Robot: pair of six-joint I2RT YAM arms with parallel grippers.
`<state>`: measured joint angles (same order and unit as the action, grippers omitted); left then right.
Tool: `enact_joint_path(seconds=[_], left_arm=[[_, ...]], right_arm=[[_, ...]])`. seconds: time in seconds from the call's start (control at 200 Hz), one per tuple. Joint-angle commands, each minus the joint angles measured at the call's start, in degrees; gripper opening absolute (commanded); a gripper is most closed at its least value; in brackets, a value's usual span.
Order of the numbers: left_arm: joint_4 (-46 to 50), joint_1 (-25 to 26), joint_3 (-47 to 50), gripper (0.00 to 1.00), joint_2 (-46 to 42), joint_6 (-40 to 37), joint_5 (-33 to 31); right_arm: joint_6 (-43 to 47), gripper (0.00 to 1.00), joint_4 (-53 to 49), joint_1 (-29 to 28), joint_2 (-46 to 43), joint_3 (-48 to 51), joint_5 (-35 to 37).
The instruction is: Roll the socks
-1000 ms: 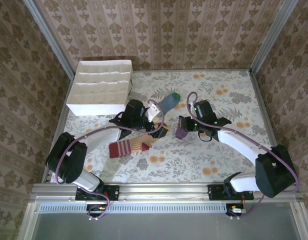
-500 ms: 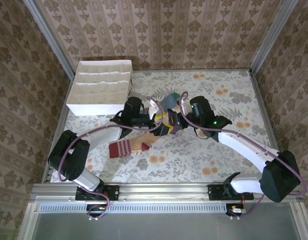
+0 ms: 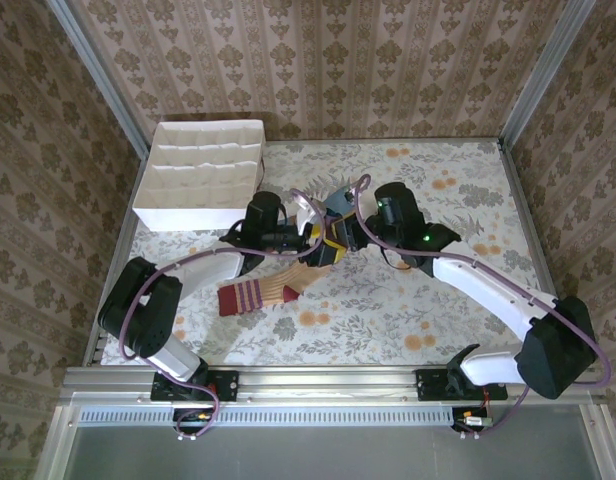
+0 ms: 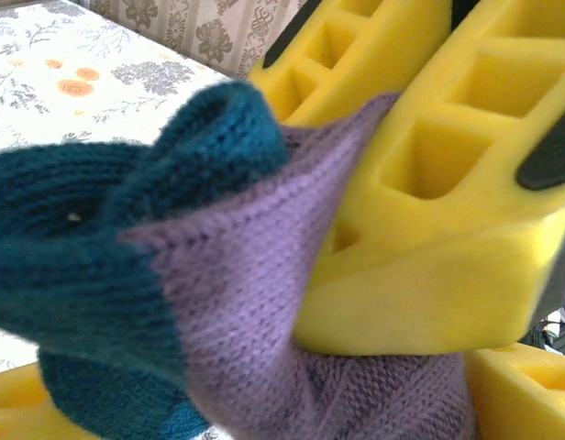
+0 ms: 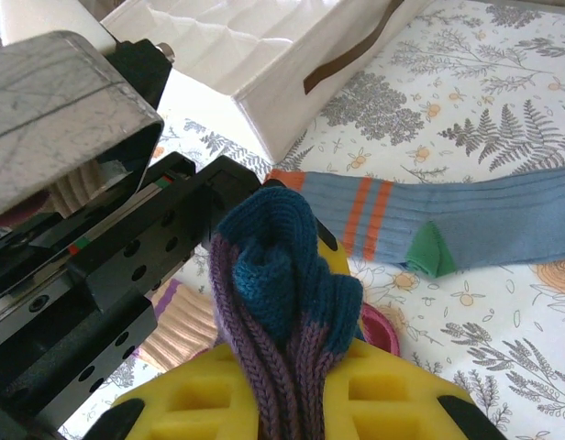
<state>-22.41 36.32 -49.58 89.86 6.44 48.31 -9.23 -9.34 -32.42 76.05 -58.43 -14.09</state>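
Note:
My right gripper [image 5: 282, 390] is shut on the purple sock [image 5: 282, 302], whose teal toe bunches above the yellow fingers [image 5: 402, 394]. It holds that sock [image 4: 246, 275] between the jaws of my left gripper [image 4: 273, 408], whose yellow fingertips [image 4: 530, 385] stand wide on either side of it. Both grippers meet mid-table, left [image 3: 323, 252] and right [image 3: 346, 236]. The grey-blue sock [image 5: 484, 215] with orange stripes and a green patch lies flat just behind them [image 3: 338, 200]. The peach sock [image 3: 273, 288] with maroon stripes lies in front of the left gripper.
A white partitioned box [image 3: 198, 215] stands at the back left, close behind the left arm; its wall [image 5: 292, 82] is near the grippers. The floral tabletop [image 3: 458, 200] has free room to the right and front. Patterned walls enclose the table.
My right gripper has carried the purple sock leftward from mid-table into the left gripper's jaws. The left jaws have narrowed a little around it.

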Motion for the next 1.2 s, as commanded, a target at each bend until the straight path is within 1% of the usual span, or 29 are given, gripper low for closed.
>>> enact_joint_path(seconds=[0.0, 0.055, 0.11, 0.225, 0.24, 0.305, 0.38, 0.46, 0.56, 0.7, 0.785, 0.87, 1.0, 1.08, 1.2], left_arm=[[3.74, -1.36, -0.01, 0.82, -3.74, -2.13, -1.31], [6.90, -3.03, 0.81, 0.82, -5.99, -3.23, -3.32], [11.06, -5.20, 1.24, 0.82, -8.56, -4.57, -5.61], [24.50, -9.75, -1.47, 0.80, -12.81, -8.94, -11.94], [26.39, -11.57, -2.14, 0.80, -13.15, -9.40, -13.41], [32.86, -15.41, -4.82, 0.76, -13.85, -10.32, -17.43], [37.76, -20.26, -7.41, 0.70, -13.77, -8.69, -21.42], [40.94, -24.54, -9.61, 0.65, -12.91, -6.47, -25.70], [43.99, -28.44, -12.72, 0.62, -10.84, -3.88, -29.69], [47.04, -33.41, -16.65, 0.58, -6.33, 2.20, -32.51], [49.74, -36.35, -18.54, 0.57, -3.62, 5.44, -34.74], [51.56, -39.54, -19.94, 0.58, -1.59, 7.35, -35.02], [51.76, -43.20, -21.28, 0.61, 1.18, 10.28, -31.93], [51.77, -44.25, -22.25, 0.62, 3.29, 12.15, -29.75], [50.12, -44.40, -23.11, 0.62, 5.59, 13.61, -27.48]], right_arm=[[-0.03, 0.00, -0.80, -0.75, 2.49, -4.58, 3.05], [0.27, 0.00, -1.86, -1.05, 3.31, -6.68, 5.67], [0.45, 0.00, -2.74, -1.17, 6.48, -8.95, 7.93], [0.95, 0.00, -2.99, -1.24, 10.69, -14.21, 10.84], [1.01, 0.00, -2.98, -1.25, 11.56, -15.00, 10.96], [1.47, 0.00, -2.20, -1.47, 15.17, -18.59, 10.61], [2.47, 0.00, -1.79, -2.39, 19.92, -23.82, 10.95], [3.14, 0.00, -1.54, -3.53, 25.60, -29.91, 11.76], [3.93, 0.00, -1.51, -4.76, 33.09, -38.37, 11.72], [5.88, 0.00, -1.46, -6.48, 43.11, -50.81, 11.32], [7.61, 0.00, -1.86, -7.74, 48.61, -57.89, 12.56], [9.94, 0.00, -0.77, -9.14, 52.87, -62.56, 13.67], [13.77, 0.00, 4.20, -10.79, 57.51, -66.54, 13.98], [15.33, 0.00, 5.68, -11.36, 60.90, -70.46, 14.11], [16.68, 0.00, 5.57, -11.66, 66.06, -77.70, 14.49]])
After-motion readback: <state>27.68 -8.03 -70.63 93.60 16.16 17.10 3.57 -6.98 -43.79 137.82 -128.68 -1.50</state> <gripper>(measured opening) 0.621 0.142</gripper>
